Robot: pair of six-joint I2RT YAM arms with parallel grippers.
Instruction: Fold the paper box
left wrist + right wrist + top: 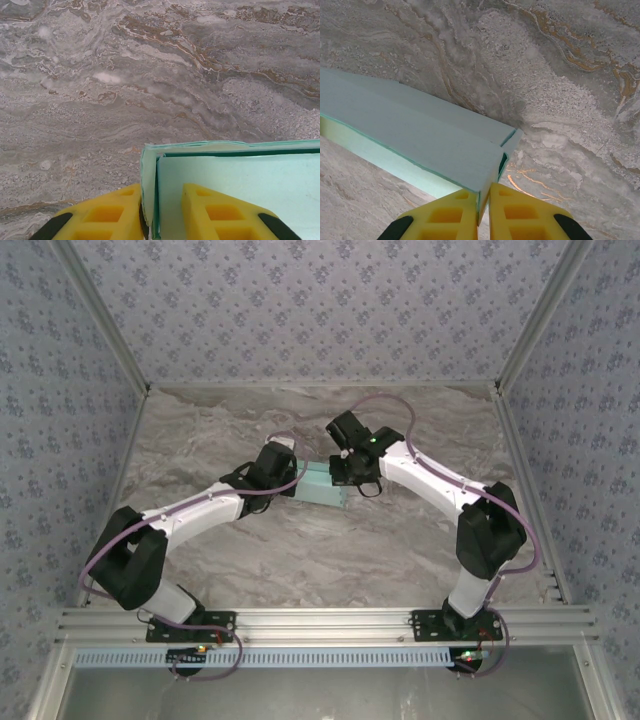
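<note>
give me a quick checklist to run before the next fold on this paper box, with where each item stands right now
1. Left gripper holds a wall of the paper box: ok, the card stands between its yellow fingers.
2. Right gripper shut on the box's end edge: ok, the card is pinched thin there.
3. End by the right gripper closed up: not ok, a dark gap shows at that corner.
4. Box bottom resting on the table: cannot tell.
5. Grippers on opposite ends of the box: ok in the top view.
</note>
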